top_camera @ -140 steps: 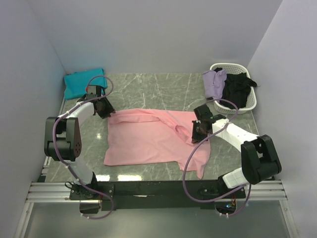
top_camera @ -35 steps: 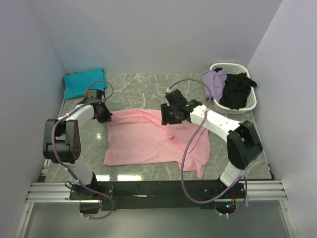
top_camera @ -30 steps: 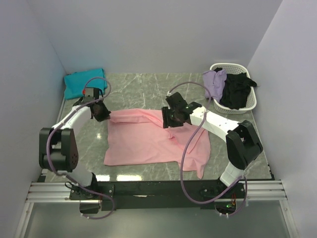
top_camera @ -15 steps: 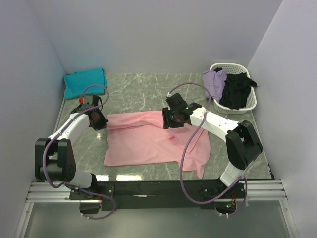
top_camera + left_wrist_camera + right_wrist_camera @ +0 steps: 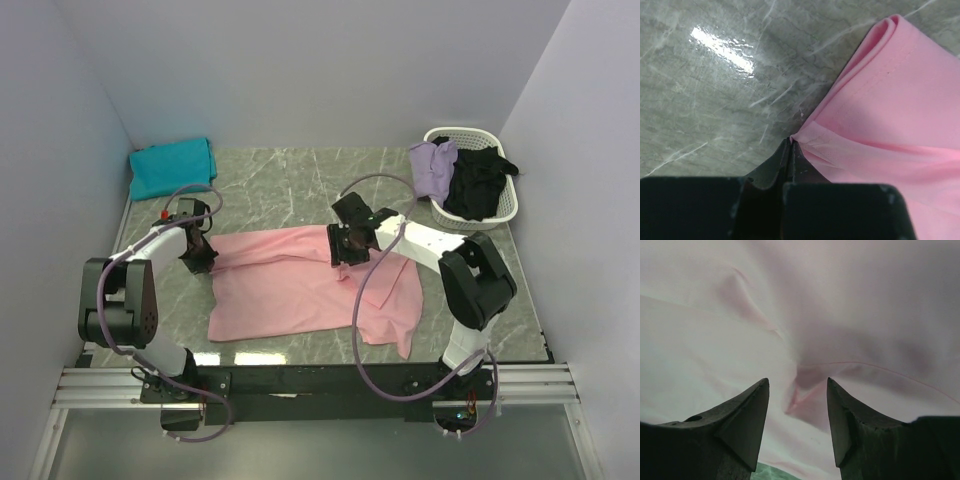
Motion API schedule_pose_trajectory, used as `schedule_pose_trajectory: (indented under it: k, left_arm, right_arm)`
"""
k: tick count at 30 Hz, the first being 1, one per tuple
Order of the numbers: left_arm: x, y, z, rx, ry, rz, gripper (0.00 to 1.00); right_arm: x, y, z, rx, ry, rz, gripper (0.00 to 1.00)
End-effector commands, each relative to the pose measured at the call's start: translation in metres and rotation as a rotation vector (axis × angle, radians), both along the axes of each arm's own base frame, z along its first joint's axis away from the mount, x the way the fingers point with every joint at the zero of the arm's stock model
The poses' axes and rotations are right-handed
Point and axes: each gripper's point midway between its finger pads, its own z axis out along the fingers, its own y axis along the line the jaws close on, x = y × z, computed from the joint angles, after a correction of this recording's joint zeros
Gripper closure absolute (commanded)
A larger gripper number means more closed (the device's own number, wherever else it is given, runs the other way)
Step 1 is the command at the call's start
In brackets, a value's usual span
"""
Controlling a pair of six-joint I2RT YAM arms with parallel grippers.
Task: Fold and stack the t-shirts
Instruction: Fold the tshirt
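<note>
A light pink t-shirt [image 5: 290, 285] lies spread on the marble table, its far edge folded toward the front. My left gripper [image 5: 203, 258] is shut on the shirt's far left corner [image 5: 805, 135]; the pinched edge shows at the fingertips in the left wrist view. My right gripper [image 5: 343, 252] is open, pressed down over the shirt's far middle, with a pink fold [image 5: 805, 390] between its fingers. A folded teal t-shirt [image 5: 171, 166] lies at the far left corner. A lavender t-shirt [image 5: 433, 167] and a black t-shirt [image 5: 478, 183] sit in the basket.
A white laundry basket [image 5: 507, 207] stands at the far right. Walls close in the table on the left, back and right. Bare marble [image 5: 290, 185] shows between the teal shirt and the basket.
The left gripper has moved toward the front of the table, pulling the pink shirt's far edge forward. The right gripper moved from the shirt's right side to its far middle over the earlier frames.
</note>
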Motion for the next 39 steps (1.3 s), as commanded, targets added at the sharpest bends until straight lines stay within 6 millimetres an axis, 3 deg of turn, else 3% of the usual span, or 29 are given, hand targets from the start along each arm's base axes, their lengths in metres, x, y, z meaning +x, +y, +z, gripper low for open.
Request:
schedule_pose_trajectory:
  k: [1, 4, 7, 8, 9, 14, 17, 19, 25, 26, 27, 28, 31, 32, 34, 36, 39]
  left_arm:
    - [0.008, 0.003, 0.004, 0.018, -0.029, 0.012, 0.99]
    - [0.01, 0.004, 0.005, 0.022, -0.037, 0.017, 0.99]
    - [0.011, 0.004, 0.004, 0.023, -0.033, 0.019, 0.99]
    - [0.011, 0.004, 0.003, 0.024, -0.029, 0.019, 0.99]
    - [0.012, 0.004, 0.004, 0.028, -0.032, 0.019, 0.99]
    - [0.013, 0.007, 0.002, 0.042, -0.022, 0.026, 0.99]
    - [0.015, 0.009, 0.001, 0.051, -0.017, 0.024, 0.99]
    - [0.015, 0.009, 0.001, 0.052, -0.018, 0.026, 0.99]
    - [0.015, 0.007, -0.004, 0.045, -0.013, 0.02, 0.99]
    - [0.016, 0.006, -0.003, 0.039, -0.018, 0.013, 0.99]
    - [0.017, 0.0, -0.002, 0.008, -0.024, -0.006, 0.93]
    - [0.023, -0.004, 0.001, -0.011, -0.056, -0.033, 0.7]
    - [0.03, -0.02, 0.02, -0.088, -0.138, -0.087, 0.54]
    - [0.036, -0.025, 0.03, -0.105, -0.186, -0.105, 0.47]
    - [0.041, -0.025, 0.056, -0.105, -0.264, -0.115, 0.26]
    - [0.049, -0.027, 0.085, -0.105, -0.348, -0.142, 0.23]
    - [0.066, -0.047, 0.118, -0.193, -0.476, -0.203, 0.2]
  right_arm:
    - [0.003, -0.009, -0.013, -0.03, 0.02, 0.0, 0.43]
    - [-0.002, -0.017, -0.025, -0.07, 0.035, -0.001, 0.44]
    - [-0.004, -0.033, -0.038, -0.154, 0.044, -0.018, 0.56]
    - [-0.005, -0.038, -0.04, -0.176, 0.048, -0.025, 0.91]
    - [-0.006, -0.041, -0.041, -0.19, 0.05, -0.028, 1.0]
    - [-0.012, -0.061, -0.048, -0.266, 0.047, -0.063, 1.0]
    - [-0.011, -0.08, -0.039, -0.329, -0.002, -0.124, 1.0]
    - [-0.011, -0.086, -0.033, -0.335, -0.021, -0.14, 1.0]
    - [-0.011, -0.104, -0.039, -0.433, -0.022, -0.194, 1.0]
    - [-0.01, -0.104, -0.037, -0.426, -0.024, -0.205, 0.99]
    - [-0.008, -0.099, -0.033, -0.399, -0.03, -0.198, 0.97]
    - [-0.005, -0.095, -0.022, -0.371, -0.064, -0.204, 0.86]
    - [0.011, -0.084, 0.01, -0.267, -0.16, -0.227, 0.63]
    - [0.014, -0.086, 0.016, -0.267, -0.176, -0.242, 0.42]
    - [0.024, -0.086, 0.033, -0.244, -0.211, -0.258, 0.29]
    - [0.031, -0.087, 0.042, -0.226, -0.233, -0.271, 0.19]
    - [0.046, -0.091, 0.051, -0.182, -0.243, -0.304, 0.18]
